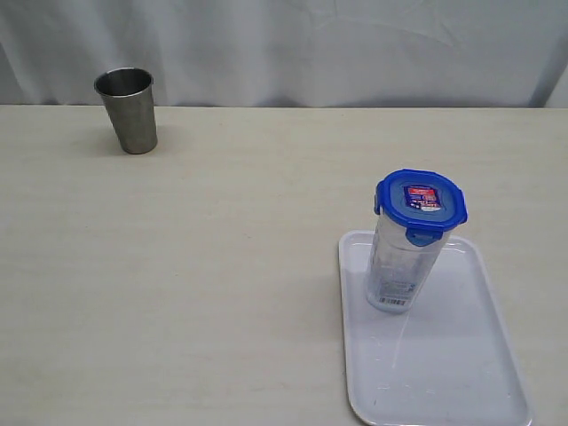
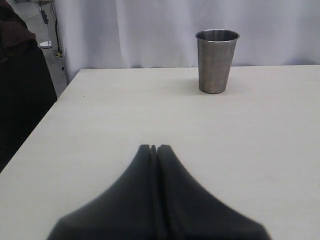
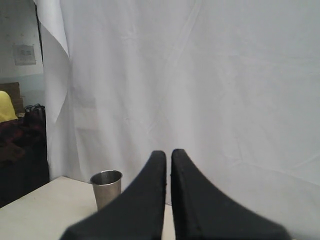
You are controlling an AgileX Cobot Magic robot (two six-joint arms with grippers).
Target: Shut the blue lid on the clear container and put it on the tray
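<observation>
A tall, narrow container [image 1: 401,266] of clear, slightly cloudy plastic is standing upright on the tray [image 1: 461,373], on the tray's far left part, with a printed label low on its side. A blue lid [image 1: 420,204], a rounded square of glossy plastic with a lighter centre and a small label, is sitting squarely on top of it. One flap is showing at the lid's near side; whether the flaps are snapped down cannot be told. The tray, flat, white and smooth with rounded corners and a low rim, is lying at the near right corner of the table [image 1: 222,266]. The table top is pale and matte with a faint grain.

A steel cup [image 1: 127,108], dull grey and tapering towards its base, is standing upright near the far edge of the table towards the left corner, well apart from the tray. A white curtain [image 1: 311,44] is hanging in soft folds behind the table.

The left gripper [image 2: 153,148] is pressing its black, smooth, tapered fingers together, holding nothing and hanging low over the table, pointing level towards the cup. The right gripper [image 3: 168,152] is likewise keeping its fingers together, empty, and aiming at the curtain from above table height.
</observation>
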